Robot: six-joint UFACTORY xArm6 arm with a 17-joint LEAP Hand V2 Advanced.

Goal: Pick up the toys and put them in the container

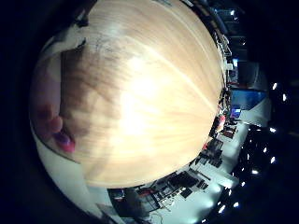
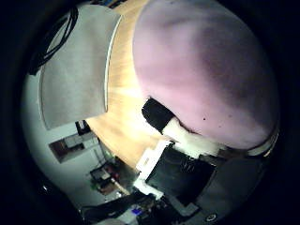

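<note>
A soft pink toy fills much of the right thumb side palm view, close against the palm. A black and white finger of my hand curls against the toy's side. In the right little finger side palm view the same pink toy shows at the edge, with a purple patch on it. The light wooden table lies well below the palm, so the toy is held above it. No container can be made out for certain.
A grey flat rectangular thing lies beside the wooden table's edge. A white thing shows at the table's far edge. Beyond the table are a dark room with furniture and ceiling lights.
</note>
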